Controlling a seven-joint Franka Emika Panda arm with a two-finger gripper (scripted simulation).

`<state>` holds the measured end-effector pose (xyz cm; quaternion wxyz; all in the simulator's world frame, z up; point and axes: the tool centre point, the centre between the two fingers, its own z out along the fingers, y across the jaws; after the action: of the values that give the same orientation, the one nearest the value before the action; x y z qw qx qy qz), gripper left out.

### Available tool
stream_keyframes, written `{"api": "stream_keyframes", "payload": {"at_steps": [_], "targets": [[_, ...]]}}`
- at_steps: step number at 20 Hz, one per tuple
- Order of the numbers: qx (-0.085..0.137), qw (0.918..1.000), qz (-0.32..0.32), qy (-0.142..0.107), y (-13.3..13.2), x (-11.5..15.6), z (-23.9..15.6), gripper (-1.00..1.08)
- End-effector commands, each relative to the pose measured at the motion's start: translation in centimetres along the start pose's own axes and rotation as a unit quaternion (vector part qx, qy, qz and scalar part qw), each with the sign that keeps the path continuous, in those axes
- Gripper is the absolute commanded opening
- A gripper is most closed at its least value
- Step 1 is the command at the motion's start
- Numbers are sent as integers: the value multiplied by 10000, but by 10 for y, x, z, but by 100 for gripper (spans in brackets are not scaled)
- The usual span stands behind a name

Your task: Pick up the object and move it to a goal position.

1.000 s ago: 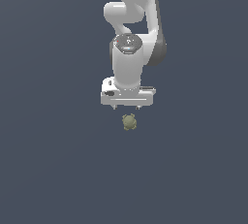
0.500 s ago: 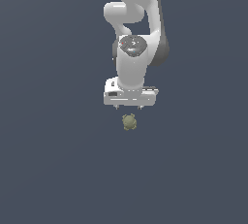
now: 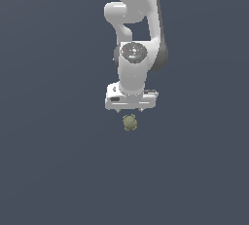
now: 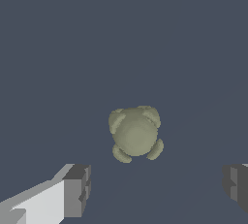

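Note:
The object (image 3: 129, 122) is a small lumpy olive-green blob with knobby bumps around its edge. It lies on the dark grey floor just in front of the white arm's hand in the exterior view. My gripper (image 3: 131, 109) hangs above and slightly behind it, pointing down. In the wrist view the object (image 4: 135, 133) lies free on the floor, ahead of the line between the two grey fingertips (image 4: 77, 190). The jaws stand wide apart and hold nothing; my gripper (image 4: 157, 186) is open.
The white arm (image 3: 137, 34) rises behind the gripper toward the top of the exterior view. A plain dark grey floor (image 3: 58, 170) lies all around. No other object or goal marker shows.
The gripper has shifted slightly toward the exterior view's right and a little lower. The object has not moved.

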<state>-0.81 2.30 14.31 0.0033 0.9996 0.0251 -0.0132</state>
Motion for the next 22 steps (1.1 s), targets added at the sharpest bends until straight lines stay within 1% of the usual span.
{"api": "stream_keyframes", "payload": {"at_steps": [1, 6, 10, 17, 22], "targets": [[4, 9998, -179, 26, -2, 0, 12, 100], [13, 9983, -575, 92, -6, 1, 38, 100], [17, 9970, -759, 124, -8, 0, 50, 100], [19, 9967, -797, 124, -9, 0, 54, 100], [19, 9967, -805, 127, -9, 0, 69, 100]]}}
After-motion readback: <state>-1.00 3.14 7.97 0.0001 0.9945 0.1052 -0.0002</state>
